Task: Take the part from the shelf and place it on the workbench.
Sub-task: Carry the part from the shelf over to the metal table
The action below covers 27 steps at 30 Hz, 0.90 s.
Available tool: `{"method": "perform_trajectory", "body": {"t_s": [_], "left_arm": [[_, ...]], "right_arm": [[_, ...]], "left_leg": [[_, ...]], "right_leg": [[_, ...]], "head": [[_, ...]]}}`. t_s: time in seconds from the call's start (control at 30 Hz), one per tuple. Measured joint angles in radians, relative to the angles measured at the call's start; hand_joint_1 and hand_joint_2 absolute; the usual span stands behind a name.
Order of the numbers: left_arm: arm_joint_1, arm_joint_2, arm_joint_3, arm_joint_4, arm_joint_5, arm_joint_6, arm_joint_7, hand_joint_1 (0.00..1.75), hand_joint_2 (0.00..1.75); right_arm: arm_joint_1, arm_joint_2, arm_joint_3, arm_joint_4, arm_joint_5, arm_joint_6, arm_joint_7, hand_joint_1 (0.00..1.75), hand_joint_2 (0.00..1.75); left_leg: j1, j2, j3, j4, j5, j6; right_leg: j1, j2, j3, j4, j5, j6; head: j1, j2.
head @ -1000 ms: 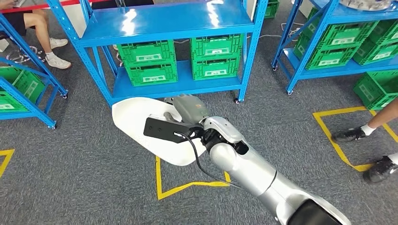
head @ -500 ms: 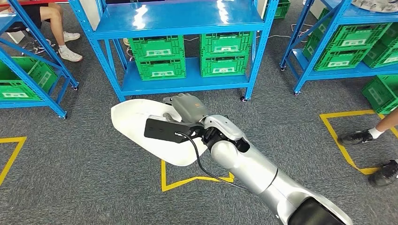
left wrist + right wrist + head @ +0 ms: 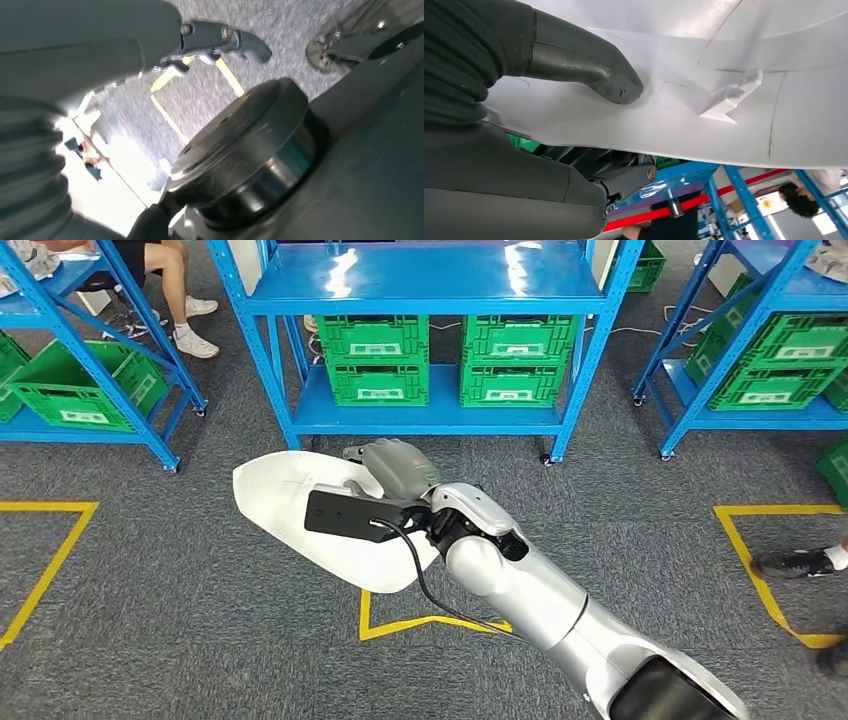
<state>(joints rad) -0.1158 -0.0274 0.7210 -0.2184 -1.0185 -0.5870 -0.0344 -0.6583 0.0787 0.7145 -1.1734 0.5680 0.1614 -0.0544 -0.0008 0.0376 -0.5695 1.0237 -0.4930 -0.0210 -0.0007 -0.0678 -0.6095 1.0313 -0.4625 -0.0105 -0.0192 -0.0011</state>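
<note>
Over grey carpet (image 3: 180,620), in front of the blue shelf (image 3: 430,280): right robot hand (image 3: 395,472) clamped on the white part (image 3: 290,505), thumb (image 3: 594,70) pressed on one face, fingers (image 3: 624,180) under the other. Part carried flat, out past the robot hand, clear of the shelf. Left robot hand (image 3: 220,40) hanging by the body, fingers curled in on nothing. Judged mid-carry: picked up, not yet set down. No bench in sight; next, likely turn toward it, keep the grip firm, part level.
</note>
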Motion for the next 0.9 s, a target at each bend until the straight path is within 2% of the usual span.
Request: {"method": "perform_trajectory", "body": {"t_s": [0.07,0.1,0.17,0.23,0.27,0.3,0.33,0.4,0.43,0.47,0.5,0.57,0.63,0.7,0.73,0.77,0.8,0.83,0.87,0.9], "left_arm": [[0.002,0.000,0.000,0.000,0.000,0.000,-0.001,0.00,1.75],[0.003,0.000,0.000,0.000,0.000,0.000,-0.002,0.00,1.75],[0.002,0.000,0.000,0.000,0.000,-0.001,-0.002,0.00,1.75],[0.002,-0.001,0.000,0.000,-0.001,-0.001,-0.003,0.00,1.75],[0.001,-0.001,0.000,0.000,-0.002,-0.001,-0.003,0.00,1.75],[0.001,-0.001,0.000,0.000,-0.003,-0.001,-0.003,0.00,1.75],[0.001,-0.001,0.000,0.000,-0.004,-0.001,-0.003,0.00,1.75],[-0.001,-0.002,0.000,0.000,-0.005,-0.001,-0.002,0.00,1.75],[-0.003,-0.002,0.000,0.000,-0.005,-0.001,0.000,0.00,1.75],[-0.004,-0.003,0.000,0.000,-0.005,-0.001,0.001,0.00,1.75],[-0.005,-0.004,0.000,0.000,-0.005,-0.001,0.002,0.00,1.75],[-0.005,-0.003,0.000,0.000,-0.005,-0.001,0.005,0.00,1.75],[-0.005,-0.001,0.000,0.000,-0.004,-0.001,0.008,0.00,1.75],[-0.005,-0.001,0.000,0.000,-0.002,-0.001,0.010,0.00,1.75],[-0.004,-0.001,0.000,0.000,0.000,-0.001,0.011,0.00,1.75],[-0.003,-0.001,0.000,0.000,0.001,-0.001,0.010,0.00,1.75],[-0.002,-0.001,0.000,0.000,0.002,-0.001,0.010,0.00,1.75],[0.000,-0.001,0.000,0.000,0.002,-0.001,0.009,0.00,1.75],[0.001,-0.001,0.000,0.000,0.002,-0.001,0.008,0.00,1.75],[0.001,-0.001,0.000,0.000,0.002,-0.001,0.007,0.00,1.75]], "right_arm": [[0.001,0.000,0.000,0.000,0.000,0.000,0.000,1.75,1.75],[0.002,0.000,0.000,0.000,0.000,0.000,0.000,1.75,1.75],[0.005,0.000,-0.001,0.000,0.000,-0.001,0.000,1.75,1.75],[0.014,-0.002,-0.001,0.000,0.000,-0.002,0.001,1.75,1.75],[0.020,-0.003,-0.002,0.001,0.000,-0.001,0.002,1.75,1.75],[0.024,-0.004,-0.002,0.001,0.000,-0.001,0.002,1.75,1.75],[0.027,-0.004,-0.002,0.001,0.000,-0.001,0.003,1.75,1.75],[0.028,-0.005,-0.002,0.001,0.000,-0.001,0.003,1.75,1.75],[0.027,-0.005,-0.003,0.001,0.000,0.000,0.003,1.75,1.75],[0.027,-0.005,-0.003,0.001,0.001,0.000,0.003,1.75,1.75],[0.027,-0.005,-0.004,0.001,0.002,0.002,0.003,1.75,1.75],[0.026,-0.002,-0.004,0.001,0.003,0.005,0.002,1.75,1.75],[0.024,0.003,-0.004,0.003,0.004,0.009,-0.001,1.75,1.75],[0.023,0.006,-0.004,0.006,0.005,0.015,-0.005,1.75,1.75],[0.023,0.006,-0.004,0.010,0.006,0.017,-0.007,1.75,1.75],[0.023,0.007,-0.004,0.013,0.006,0.018,-0.008,1.75,1.75],[0.024,0.008,-0.004,0.017,0.006,0.018,-0.009,1.75,1.75],[0.024,0.009,-0.004,0.019,0.006,0.018,-0.010,1.75,1.75],[0.023,0.010,-0.003,0.020,0.006,0.018,-0.011,1.75,1.75],[0.021,0.011,-0.003,0.021,0.006,0.018,-0.012,1.75,1.75]], "left_leg": [[0.000,-0.017,-0.006,-0.002,0.008,0.015],[0.001,-0.024,-0.007,-0.004,0.013,0.022],[0.003,-0.036,-0.012,-0.008,0.021,0.034],[0.002,-0.050,-0.019,-0.007,0.026,0.040],[0.001,-0.059,-0.023,-0.006,0.028,0.041],[0.001,-0.068,-0.026,-0.004,0.030,0.041],[0.001,-0.078,-0.028,-0.001,0.031,0.039],[0.000,-0.096,-0.033,0.005,0.033,0.035],[-0.001,-0.104,-0.036,0.007,0.034,0.031],[0.000,-0.111,-0.039,0.008,0.036,0.025],[0.000,-0.117,-0.042,0.007,0.038,0.019],[0.003,-0.124,-0.046,0.003,0.042,0.006],[0.002,-0.102,-0.062,0.034,0.021,-0.004],[0.003,-0.067,-0.109,0.141,-0.039,-0.012],[0.005,-0.059,-0.138,0.206,-0.070,-0.015],[0.006,-0.054,-0.159,0.257,-0.089,-0.019],[0.008,-0.051,-0.163,0.274,-0.090,-0.021],[0.009,-0.048,-0.147,0.252,-0.073,-0.023],[0.010,-0.039,-0.113,0.195,-0.043,-0.023],[0.010,-0.020,-0.073,0.122,-0.017,-0.023]], "right_leg": [[-0.003,-0.008,-0.001,0.001,0.000,0.012],[-0.004,0.002,-0.006,0.013,-0.011,0.017],[-0.007,0.039,-0.043,0.100,-0.066,0.026],[-0.007,0.062,-0.103,0.234,-0.129,0.028],[-0.006,0.064,-0.122,0.276,-0.141,0.028],[-0.006,0.066,-0.122,0.282,-0.134,0.026],[-0.006,0.069,-0.101,0.245,-0.110,0.023],[-0.006,0.091,-0.024,0.107,-0.054,0.015],[-0.006,0.103,0.005,0.050,-0.037,0.012],[-0.005,0.111,0.021,0.018,-0.031,0.009],[-0.003,0.112,0.024,0.008,-0.033,0.006],[-0.004,0.096,0.025,0.000,-0.025,-0.005],[-0.008,0.079,0.028,-0.011,-0.017,-0.019],[-0.009,0.062,0.028,-0.015,-0.013,-0.025],[-0.008,0.053,0.027,-0.015,-0.013,-0.026],[-0.008,0.043,0.026,-0.015,-0.013,-0.026],[-0.008,0.033,0.025,-0.015,-0.013,-0.026],[-0.008,0.024,0.025,-0.014,-0.014,-0.025],[-0.008,0.015,0.026,-0.013,-0.014,-0.024],[-0.007,0.007,0.026,-0.011,-0.016,-0.021]], "head": [[0.000,0.000],[0.000,0.000],[0.001,0.000],[0.001,0.000],[0.000,0.000],[0.000,0.000],[0.000,0.000],[0.000,0.000],[0.000,0.000],[0.000,0.000],[0.000,0.000],[0.000,0.000],[-0.003,0.000],[-0.006,0.000],[-0.007,0.000],[-0.007,0.000],[-0.007,0.000],[-0.007,0.000],[-0.007,0.000],[-0.007,0.000]]}}
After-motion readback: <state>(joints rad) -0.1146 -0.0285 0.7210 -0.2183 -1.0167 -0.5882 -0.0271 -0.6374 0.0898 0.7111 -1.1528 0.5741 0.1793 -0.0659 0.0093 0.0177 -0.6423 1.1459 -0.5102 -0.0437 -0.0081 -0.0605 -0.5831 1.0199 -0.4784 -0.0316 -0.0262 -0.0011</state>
